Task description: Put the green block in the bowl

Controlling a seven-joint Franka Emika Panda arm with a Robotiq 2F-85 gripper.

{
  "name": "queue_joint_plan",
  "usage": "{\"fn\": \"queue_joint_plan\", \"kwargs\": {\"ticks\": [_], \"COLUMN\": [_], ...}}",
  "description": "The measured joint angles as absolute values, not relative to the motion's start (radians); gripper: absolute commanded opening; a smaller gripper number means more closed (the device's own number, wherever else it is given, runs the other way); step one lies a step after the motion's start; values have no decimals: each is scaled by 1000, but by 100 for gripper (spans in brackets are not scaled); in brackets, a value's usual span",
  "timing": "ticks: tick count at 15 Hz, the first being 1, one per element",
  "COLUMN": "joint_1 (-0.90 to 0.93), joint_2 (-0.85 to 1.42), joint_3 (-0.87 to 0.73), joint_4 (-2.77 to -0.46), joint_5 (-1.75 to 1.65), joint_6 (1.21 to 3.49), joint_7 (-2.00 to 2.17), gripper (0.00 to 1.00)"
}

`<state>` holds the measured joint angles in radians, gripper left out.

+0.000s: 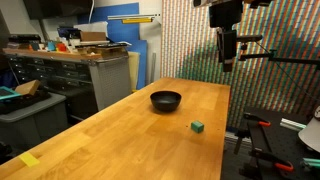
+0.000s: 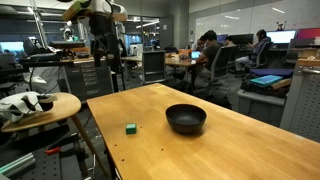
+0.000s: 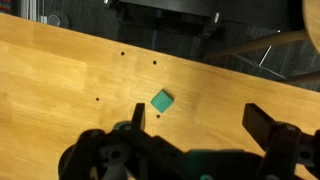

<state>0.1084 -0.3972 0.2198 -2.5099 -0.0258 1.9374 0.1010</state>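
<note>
Scene: A wooden tabletop (image 1: 120,135) was pictured in a workshop, with two things set on it.
Green block: The green block (image 1: 198,127) was seen lying flat on the bare wood, close to one long edge of the tabletop (image 2: 230,150) in both exterior views.
Bowl: The bowl (image 1: 166,100) was shown upright near the middle of the tabletop. The green block (image 2: 131,128) was left outside the bowl (image 2: 186,118) and clearly apart from it.
Gripper: The gripper (image 1: 228,48) was held well above the tabletop, in contact with neither thing, as was also recorded in an exterior view (image 2: 108,55).
Jaws: In the wrist view, the jaws of the gripper (image 3: 198,120) were seen spread wide apart, clamped on no object. The green block (image 3: 162,100) was framed far below, toward one finger (image 3: 137,115).
Background: Workbenches (image 1: 95,60) were seen behind the tabletop, and seated people (image 2: 210,55) were pictured at desks.
</note>
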Motion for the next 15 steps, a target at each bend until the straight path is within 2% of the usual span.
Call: {"fn": "queue_joint_plan", "kwargs": {"ticks": [15], "joint_1": [108], "joint_2": [-381], "joint_3": [220], "joint_4": [-2517], "joint_5": [-32], "joint_6": [1958], "joint_7": [191], "gripper": [100]}}
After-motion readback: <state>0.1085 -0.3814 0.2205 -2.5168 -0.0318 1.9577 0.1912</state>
